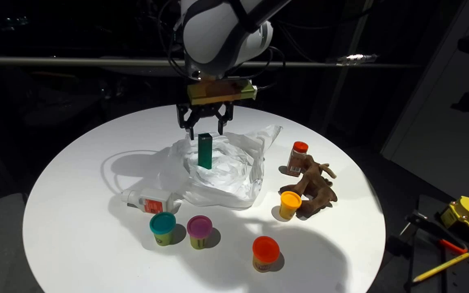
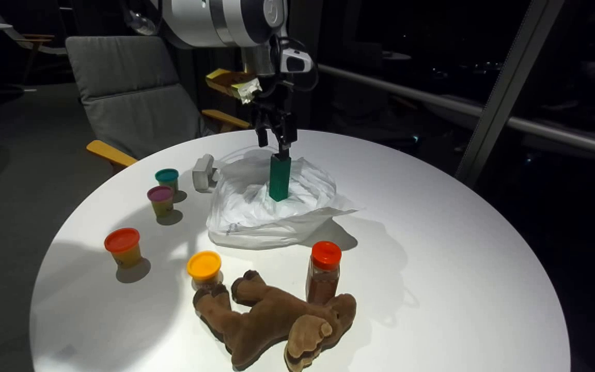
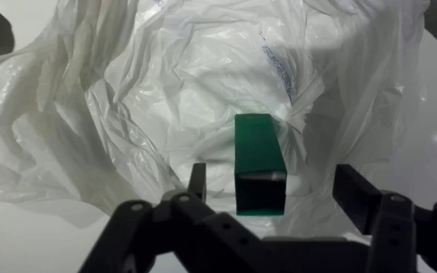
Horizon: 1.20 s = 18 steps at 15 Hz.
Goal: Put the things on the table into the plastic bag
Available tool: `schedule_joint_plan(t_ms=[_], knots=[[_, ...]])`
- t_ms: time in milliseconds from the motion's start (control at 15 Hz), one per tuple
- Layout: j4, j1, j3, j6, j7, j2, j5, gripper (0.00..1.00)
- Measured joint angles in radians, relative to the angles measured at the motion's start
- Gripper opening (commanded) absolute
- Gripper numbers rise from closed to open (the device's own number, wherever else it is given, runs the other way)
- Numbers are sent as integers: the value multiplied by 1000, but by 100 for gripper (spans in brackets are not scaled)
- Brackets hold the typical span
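Nearest, bottom of the frame in an exterior view: a yellow tub with an orange-red lid sitting loose on the round white surface. Lower left, a teal-lidded yellow tub and a purple-lidded yellow tub, also out. Lower right, a yellow tub with an orange lid next to a brown plush animal with antlers. Left of centre a white plastic bottle with a red label, right of centre a clear jar with a red cap. So seven to go, I reckon. Mid-frame, the crumpled white plastic bag has a dark green rectangular box standing on end inside it, so call that one in; can't tell if the folds hide more. Above, the black hand has its fingers spread apart, one each side of the box, gripping nothing.
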Motion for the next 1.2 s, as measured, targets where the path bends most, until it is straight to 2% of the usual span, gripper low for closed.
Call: schedule_joint_plan(t_ms=[200,467,867,1200], knots=[[-62,-14,-2,-10,7,-103,10,100],[-238,-71,-12,-7,39,-293,69,100],[-565,-225,-18,49,28,-496,257,100],[-838,-307,-19,160,-31,-593,440,100]])
